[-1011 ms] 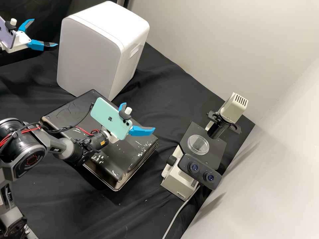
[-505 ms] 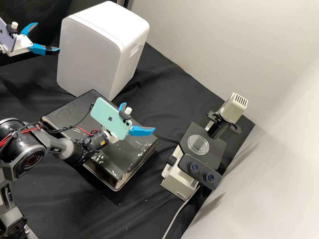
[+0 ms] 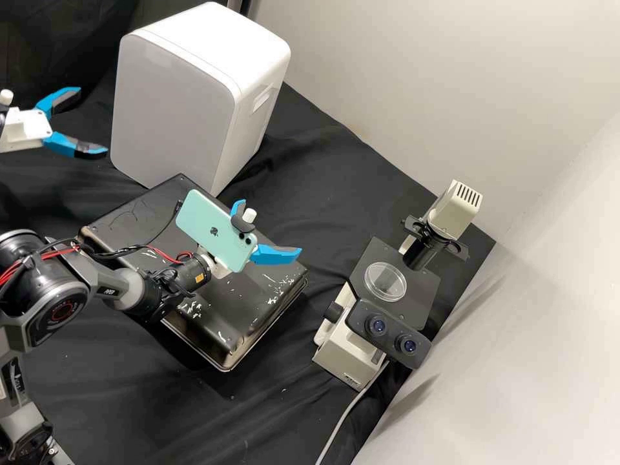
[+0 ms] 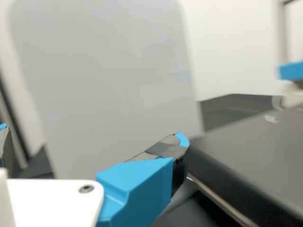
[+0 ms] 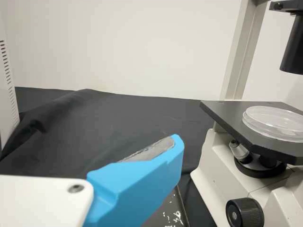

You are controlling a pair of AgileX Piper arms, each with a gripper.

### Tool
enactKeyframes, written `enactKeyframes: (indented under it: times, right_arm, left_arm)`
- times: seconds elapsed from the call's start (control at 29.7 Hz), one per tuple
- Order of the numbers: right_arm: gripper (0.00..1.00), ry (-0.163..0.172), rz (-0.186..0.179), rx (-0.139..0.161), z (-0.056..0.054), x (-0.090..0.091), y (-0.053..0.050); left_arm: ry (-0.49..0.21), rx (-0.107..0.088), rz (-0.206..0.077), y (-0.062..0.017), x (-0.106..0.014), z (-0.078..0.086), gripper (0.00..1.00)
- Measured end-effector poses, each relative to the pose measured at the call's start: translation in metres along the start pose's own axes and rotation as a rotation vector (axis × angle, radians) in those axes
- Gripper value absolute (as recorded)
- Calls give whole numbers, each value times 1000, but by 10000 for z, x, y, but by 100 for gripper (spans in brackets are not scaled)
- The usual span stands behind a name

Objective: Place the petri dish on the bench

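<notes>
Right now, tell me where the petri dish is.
In the high view the petri dish sits on the microscope's black stage, toward the right of the bench, just behind the eyepieces.

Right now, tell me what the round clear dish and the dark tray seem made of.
Round clear petri dish: likely clear plastic, possibly glass; see-through, glossy rim. Dark rectangular tray: probably metal, coated black; bright scratches and a shiny edge.

Grey arm [image 3: 123, 290] with red cables [image 3: 161, 255], blue-fingered end effector [image 3: 271, 226].
</notes>
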Motion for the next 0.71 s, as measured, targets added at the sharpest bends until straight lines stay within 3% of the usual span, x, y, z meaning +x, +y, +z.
enactKeyframes:
  times: [0.2,0.3,0.4,0.57,0.67,0.71]
  right_arm:
    - [100,0,0,0,0,0,0]
    - [100,0,0,0,0,0,0]
    - [100,0,0,0,0,0,0]
    - [100,0,0,0,0,0,0]
    - [100,0,0,0,0,0,0]
    - [100,0,0,0,0,0,0]
  left_arm:
    - [-91,13,-31,-68,-181,148,100]
    - [-126,22,-31,-66,-269,188,100]
    - [-192,43,-16,-38,-385,232,100]
    - [-272,36,4,4,-503,249,100]
    - [-337,43,-3,0,-550,282,100]
    - [-347,37,-3,0,-560,287,100]
